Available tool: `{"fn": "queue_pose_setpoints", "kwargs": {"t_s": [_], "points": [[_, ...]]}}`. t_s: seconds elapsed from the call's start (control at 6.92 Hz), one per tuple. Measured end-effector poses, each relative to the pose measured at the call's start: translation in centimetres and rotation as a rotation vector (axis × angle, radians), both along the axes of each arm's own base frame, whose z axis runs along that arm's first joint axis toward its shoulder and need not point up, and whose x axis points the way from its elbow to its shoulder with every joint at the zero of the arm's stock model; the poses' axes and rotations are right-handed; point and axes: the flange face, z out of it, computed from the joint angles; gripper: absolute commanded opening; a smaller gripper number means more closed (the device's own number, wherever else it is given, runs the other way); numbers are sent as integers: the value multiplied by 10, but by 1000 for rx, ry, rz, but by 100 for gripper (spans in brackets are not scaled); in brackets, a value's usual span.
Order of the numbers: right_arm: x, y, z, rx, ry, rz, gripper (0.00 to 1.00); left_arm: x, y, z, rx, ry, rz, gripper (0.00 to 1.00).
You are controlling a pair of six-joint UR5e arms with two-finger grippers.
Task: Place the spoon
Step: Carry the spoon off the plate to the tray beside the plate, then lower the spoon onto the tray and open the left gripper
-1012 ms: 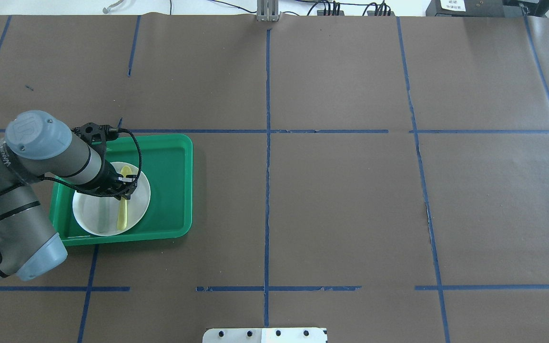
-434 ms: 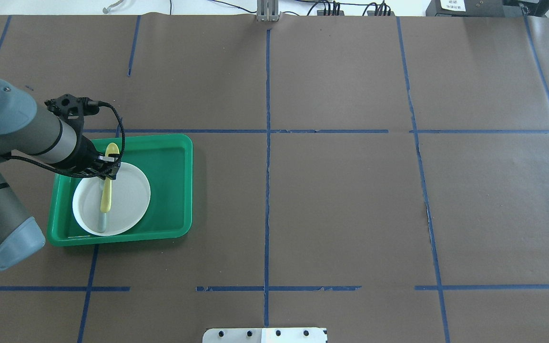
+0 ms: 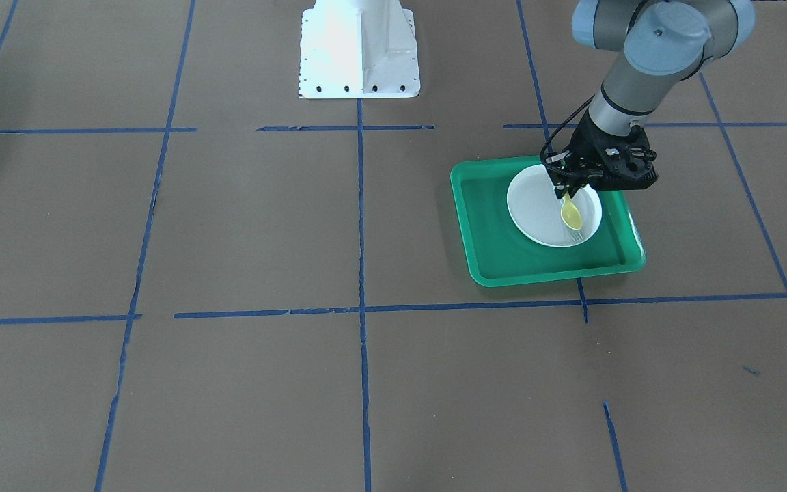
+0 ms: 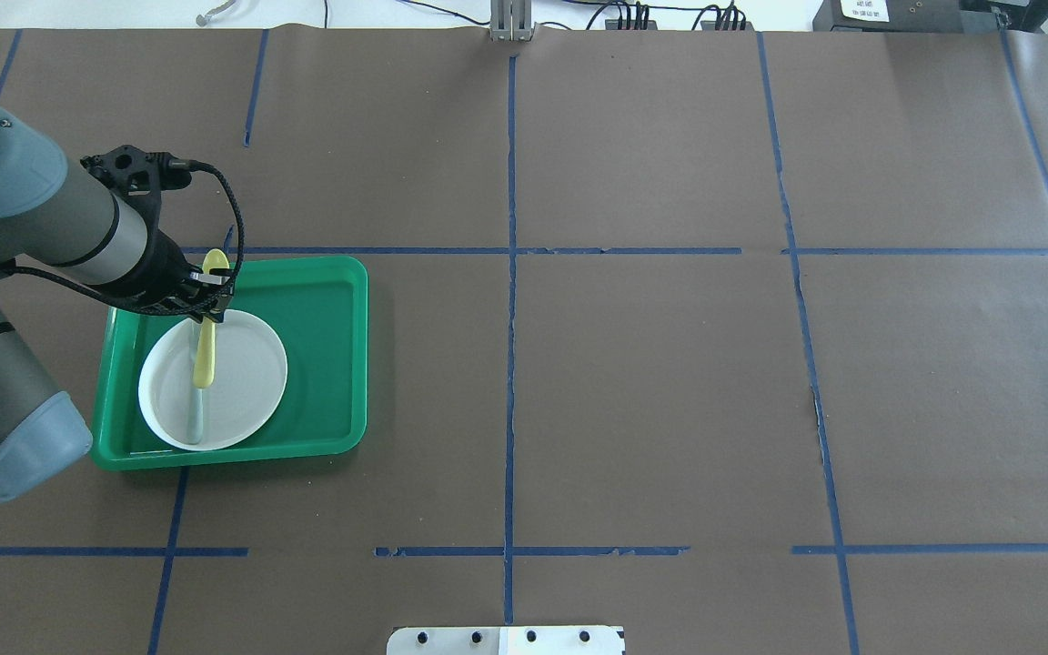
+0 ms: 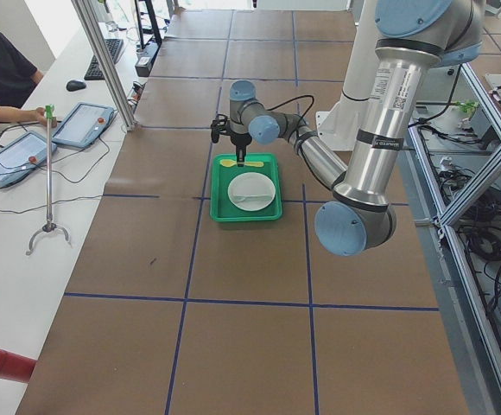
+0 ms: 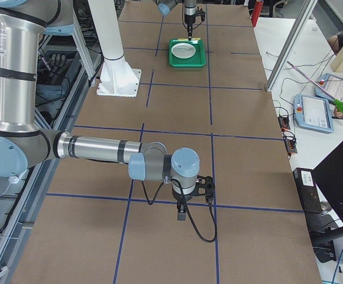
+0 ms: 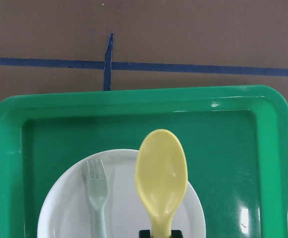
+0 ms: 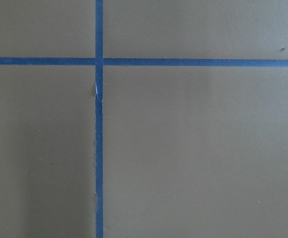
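- So, the left hand [image 4: 208,314] is pinched shut on the spoon [image 7: 161,178] partway along its handle. A second ago the spoon lay flat on the white plate [image 4: 251,364]; now it's up in the air, held level.
- Its bowl hangs over the plate's far edge, still inside the green tray [image 4: 337,355], beside the fork [image 7: 98,191] lying on the plate.
- I'd say the pick is done and the carry is starting.
- No obvious drop spot on the desk [image 4: 633,382] yet.
- The right hand [image 6: 181,214] is well apart from all this; it's not gripping anything.
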Motion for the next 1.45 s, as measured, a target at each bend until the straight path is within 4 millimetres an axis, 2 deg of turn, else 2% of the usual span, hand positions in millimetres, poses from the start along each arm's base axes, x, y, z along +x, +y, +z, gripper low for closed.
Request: {"fn": "queue_pose_setpoints", "kwargs": {"t_s": [0.14,0.43,0.58,1.01,1.16,1.45], "points": [[0,0,0,0,0,0,100,17,-8,-12,-26,11,-20,0],[0,0,0,0,0,0,100,52,-7,-26,-68,27,-26,0],[0,0,0,0,0,0,100,66,-7,-22,-79,30,-22,0],[0,0,0,0,0,0,100,112,2,9,-97,38,6,0],[0,0,0,1,0,0,100,123,9,15,-105,35,19,0],[0,0,0,0,0,0,100,133,17,20,-112,28,33,0]]}}
